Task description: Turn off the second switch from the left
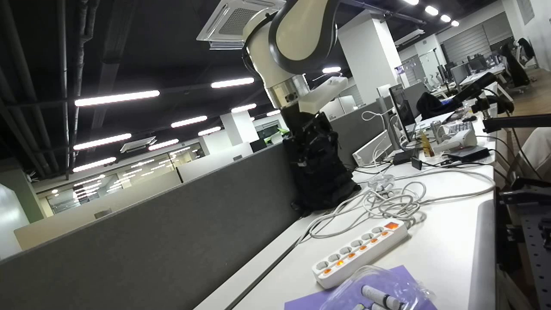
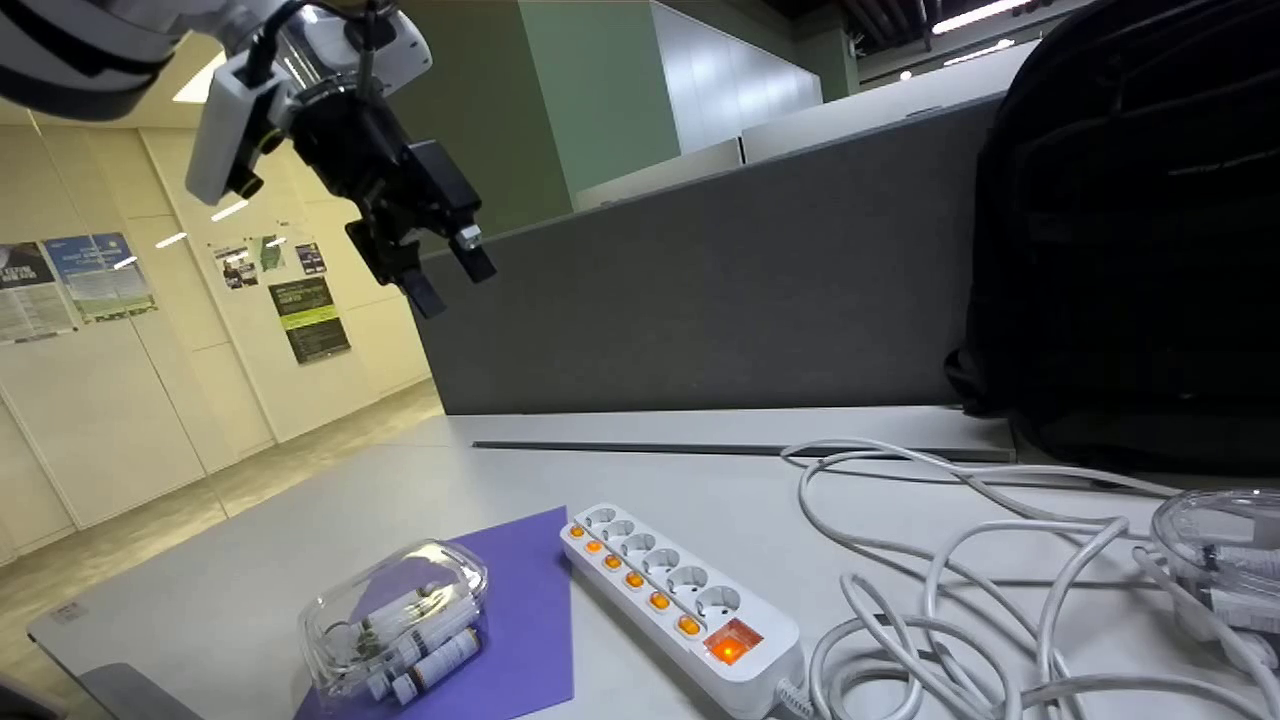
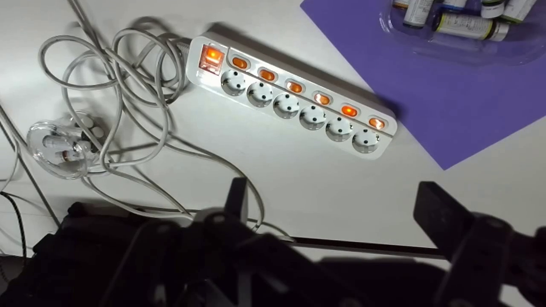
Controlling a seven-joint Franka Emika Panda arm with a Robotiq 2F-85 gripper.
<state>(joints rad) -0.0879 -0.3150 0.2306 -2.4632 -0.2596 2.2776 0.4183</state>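
Observation:
A long white power strip (image 1: 366, 260) lies on the table, also seen in an exterior view (image 2: 690, 655) and the wrist view (image 3: 256, 104). It has a row of small orange rocker switches beside its sockets. The second switch from the left (image 1: 340, 262), as seen in both exterior views (image 2: 594, 547), is the second from the right in the wrist view (image 3: 349, 111). It glows brighter than its neighbours. My gripper (image 2: 452, 278) is high above the table, apart from the strip. In the wrist view my gripper (image 3: 335, 196) has its fingers wide apart with nothing between them.
A purple sheet (image 2: 535, 620) with a clear container of small vials (image 2: 400, 625) lies beside the strip's end. Loose white cord (image 2: 960, 560) coils near its large lit switch (image 2: 733, 641). A black backpack (image 2: 1130, 250) stands against the grey partition (image 2: 700, 310).

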